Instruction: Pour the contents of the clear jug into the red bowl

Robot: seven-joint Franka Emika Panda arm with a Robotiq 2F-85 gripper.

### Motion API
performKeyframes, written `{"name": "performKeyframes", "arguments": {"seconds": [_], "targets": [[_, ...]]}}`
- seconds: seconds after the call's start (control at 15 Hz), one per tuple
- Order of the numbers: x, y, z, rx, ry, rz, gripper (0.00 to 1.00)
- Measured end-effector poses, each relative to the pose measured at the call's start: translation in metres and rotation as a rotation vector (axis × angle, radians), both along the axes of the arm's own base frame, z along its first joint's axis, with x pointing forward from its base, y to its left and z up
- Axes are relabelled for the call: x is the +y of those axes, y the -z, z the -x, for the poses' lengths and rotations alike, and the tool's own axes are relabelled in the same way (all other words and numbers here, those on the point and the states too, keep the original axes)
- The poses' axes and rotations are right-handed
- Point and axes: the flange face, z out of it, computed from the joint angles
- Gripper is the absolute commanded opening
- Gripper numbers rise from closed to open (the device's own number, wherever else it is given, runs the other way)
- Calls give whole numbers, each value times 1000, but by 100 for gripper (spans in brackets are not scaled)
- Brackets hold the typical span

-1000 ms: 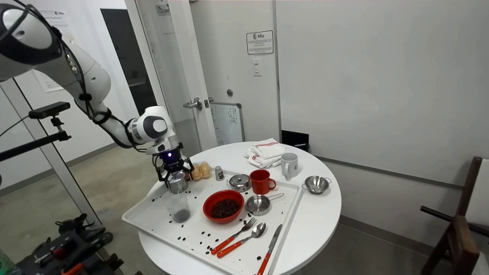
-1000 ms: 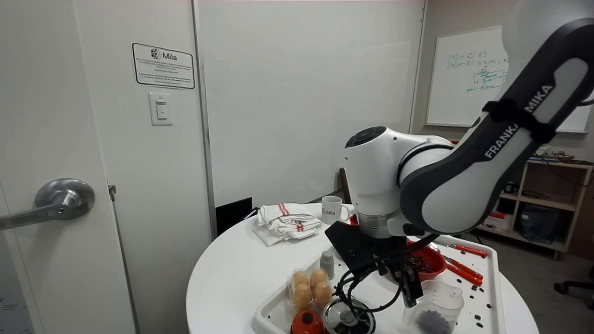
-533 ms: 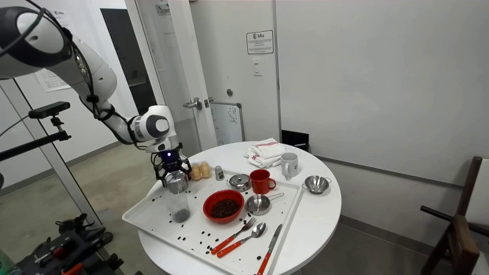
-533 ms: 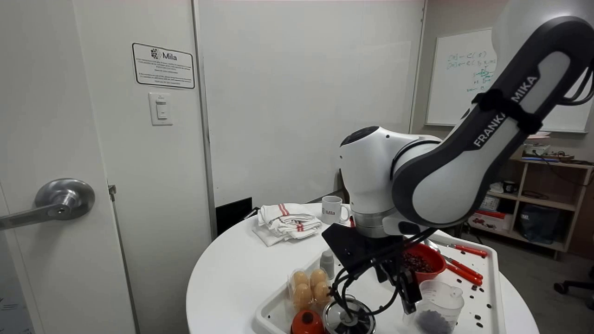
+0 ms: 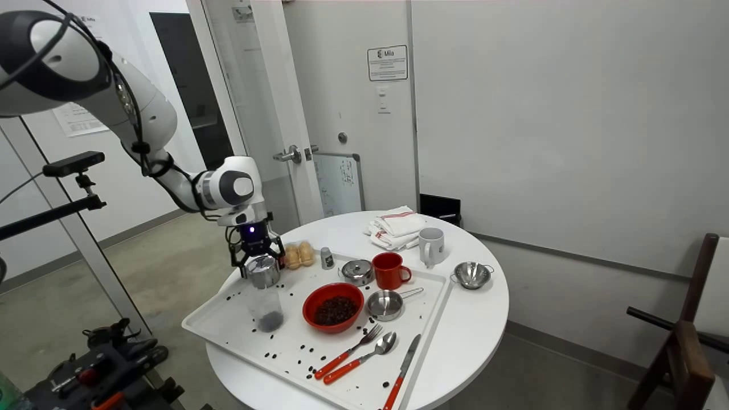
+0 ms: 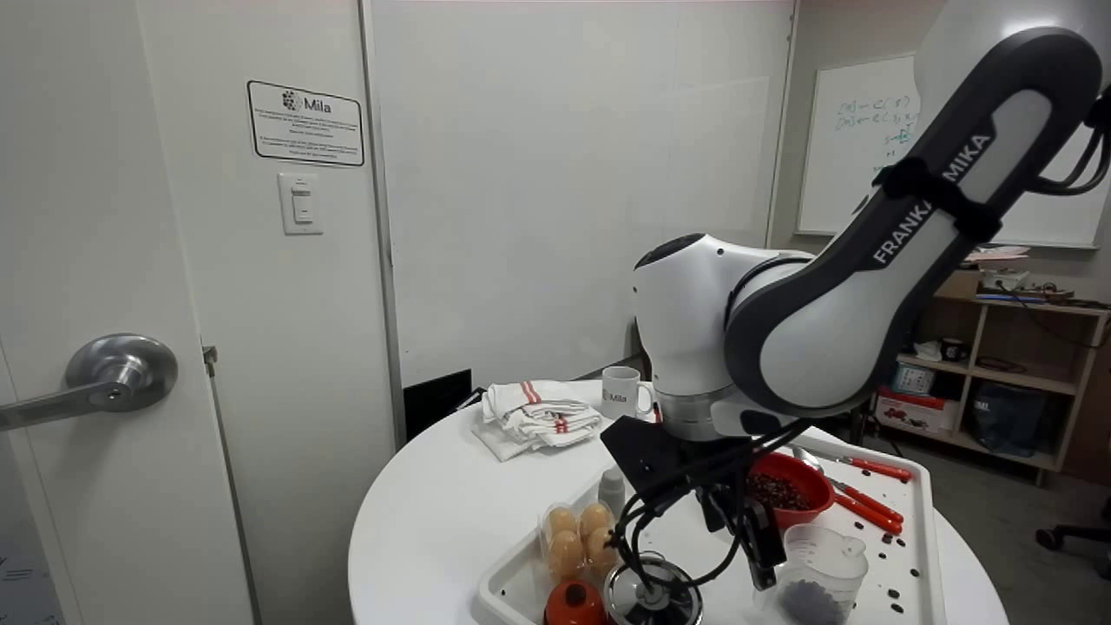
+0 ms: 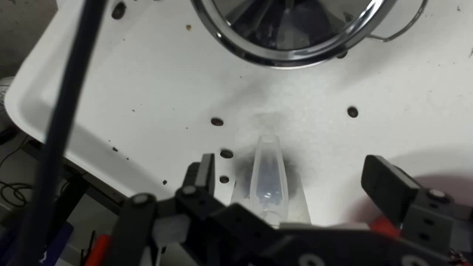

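This looks like the reaching step: getting hold of the clear jug [image 6: 829,564]. The clear jug stands upright on the white tray [image 5: 228,319], near the red bowl [image 5: 335,329] but apart from it, and the white tray lies on the round counter [image 5: 472,330]. The fingers [image 7: 384,184] are spread wide and hold nothing. Next, I think, they need to go lower, line up with the jug's handle [image 7: 269,173] and squeeze it. Then the clear jug must go up, over to the red bowl, and tip.

In an exterior view, the shiny pot [image 5: 263,273] seems to sit between the fingers. The wrist view shows the shiny pot off past them, at the top, with the handle in the gap instead. But the wrist view hides most of the clear jug. Both exterior views show dark stuff [image 6: 811,603] in the bottom of it, and dark beans [image 5: 336,311] inside the red bowl. The wrist view catches just a blurry bit of the red bowl. I cannot tell how high the fingers hang over the handle.
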Motion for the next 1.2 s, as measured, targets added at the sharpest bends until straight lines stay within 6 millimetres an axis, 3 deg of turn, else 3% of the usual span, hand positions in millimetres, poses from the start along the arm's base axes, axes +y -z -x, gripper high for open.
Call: {"name": "performKeyframes", "arguments": {"seconds": [0.47,1.2], "targets": [[-9,-3,2,53,82,18,100],[-1,-7,2,69,145,-19,100]]}}
